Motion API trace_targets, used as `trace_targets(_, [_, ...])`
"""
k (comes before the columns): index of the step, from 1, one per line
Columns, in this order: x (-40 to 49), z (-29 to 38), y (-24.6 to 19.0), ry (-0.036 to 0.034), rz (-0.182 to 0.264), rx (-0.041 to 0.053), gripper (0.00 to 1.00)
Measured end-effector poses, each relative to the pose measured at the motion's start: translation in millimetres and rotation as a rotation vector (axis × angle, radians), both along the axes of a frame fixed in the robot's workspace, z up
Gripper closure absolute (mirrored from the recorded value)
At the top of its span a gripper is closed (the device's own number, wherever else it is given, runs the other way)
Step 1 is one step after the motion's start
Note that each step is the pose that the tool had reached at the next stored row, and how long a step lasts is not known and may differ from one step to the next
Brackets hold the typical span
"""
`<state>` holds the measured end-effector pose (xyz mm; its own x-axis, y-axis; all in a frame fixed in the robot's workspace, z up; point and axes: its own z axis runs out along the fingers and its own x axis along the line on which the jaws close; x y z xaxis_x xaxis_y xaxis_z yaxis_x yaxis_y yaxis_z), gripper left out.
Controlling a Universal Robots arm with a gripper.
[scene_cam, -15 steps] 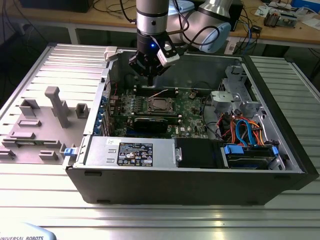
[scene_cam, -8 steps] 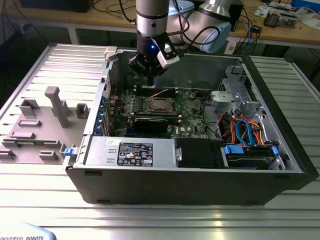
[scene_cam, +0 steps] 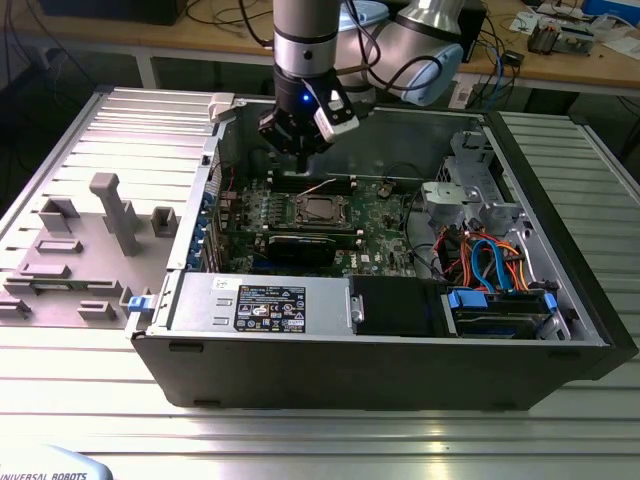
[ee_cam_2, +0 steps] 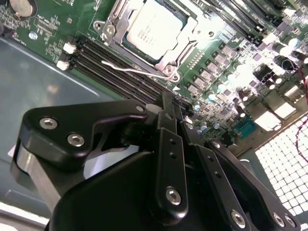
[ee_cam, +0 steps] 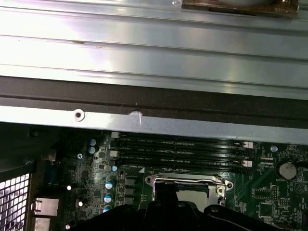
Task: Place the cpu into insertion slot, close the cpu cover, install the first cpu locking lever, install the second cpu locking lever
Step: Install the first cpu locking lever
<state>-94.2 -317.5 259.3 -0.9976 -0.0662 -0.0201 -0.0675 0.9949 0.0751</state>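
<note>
While the hand (ee_cam_2: 169, 108) hangs clenched above, the silvery cpu (ee_cam_2: 153, 30) sits socketed

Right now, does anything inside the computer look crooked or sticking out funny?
Yes, one thing. A thin silver wire lever beside the chip sticks out at an angle over the black memory slots instead of lying flat along the metal frame. The chip itself sits square in its socket. The robot's hand hovers close by.

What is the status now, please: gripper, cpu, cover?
Gripper shut, holding nothing, above the memory slots beside the socket. Cpu seated in socket. Cpu cover closed over it. One wire lever near the cover.
</note>
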Motion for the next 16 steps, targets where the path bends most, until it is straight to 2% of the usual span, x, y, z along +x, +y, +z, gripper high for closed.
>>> trace_targets(13, [0.5, -0.1, 0.0, 0.0, -0.005, -0.0001, 0.89])
trace_targets(16, [1.6, -1.0, -1.1, 0.0, -0.005, 0.0064, 0.89])
